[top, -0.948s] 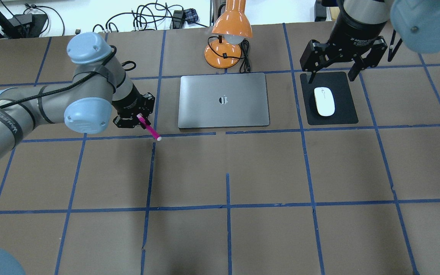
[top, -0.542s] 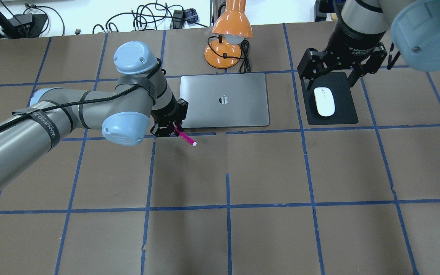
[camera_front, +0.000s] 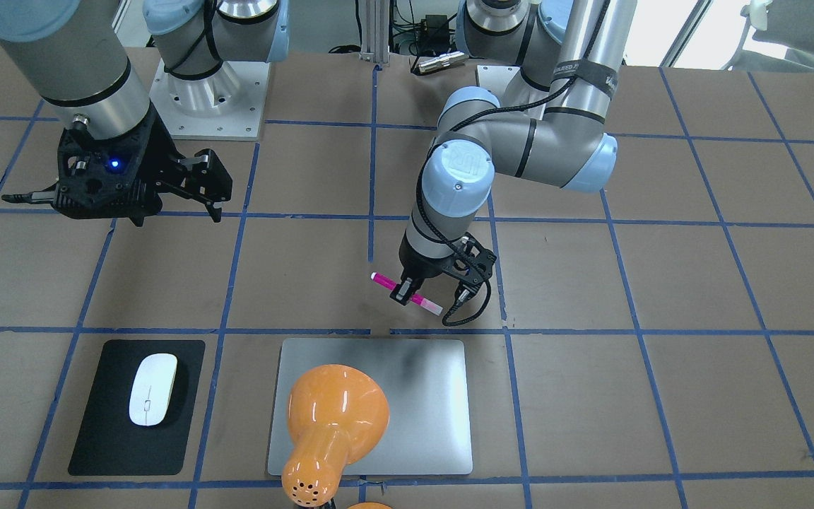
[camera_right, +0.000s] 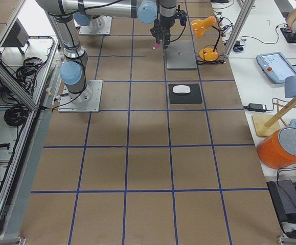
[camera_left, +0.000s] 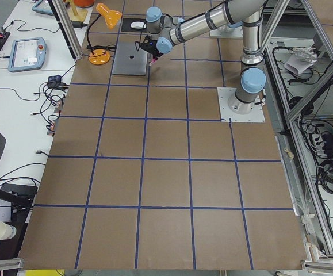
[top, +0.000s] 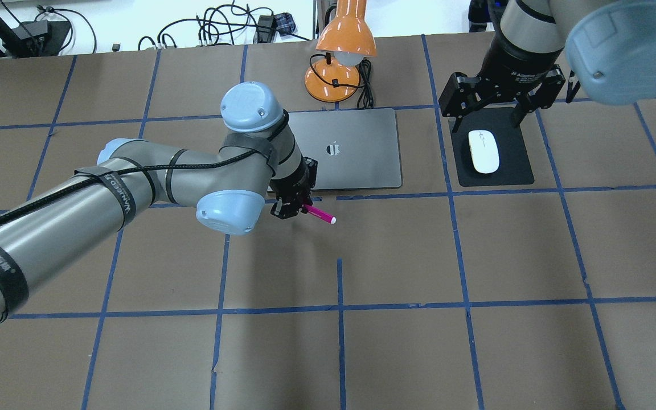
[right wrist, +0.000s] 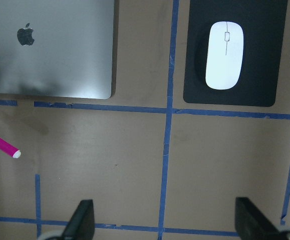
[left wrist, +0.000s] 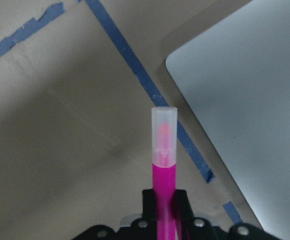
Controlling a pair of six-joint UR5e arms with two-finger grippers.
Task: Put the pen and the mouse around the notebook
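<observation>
The magenta pen (top: 320, 215) with its whitish cap pointing left is held in my left gripper (top: 303, 208), which is shut on its rear half. It hangs just in front of the near edge of the silver notebook (top: 356, 162), left of that edge's middle. In the left wrist view the pen (left wrist: 163, 165) points past the notebook's rounded corner (left wrist: 245, 100). The white mouse (top: 484, 151) lies on a black mat (top: 513, 171) to the right of the notebook. My right gripper (top: 486, 115) hovers open over the mat's far end, above the mouse (right wrist: 225, 55).
An orange desk lamp (top: 339, 57) with its cord stands just beyond the notebook's far edge and overhangs it in the front-facing view (camera_front: 333, 417). Blue tape lines grid the brown table (top: 396, 256). Cables lie past the far table edge.
My left arm has carried the pen to the right, from beside the notebook's left edge to in front of its near edge. The right gripper has shifted slightly left, still open.
</observation>
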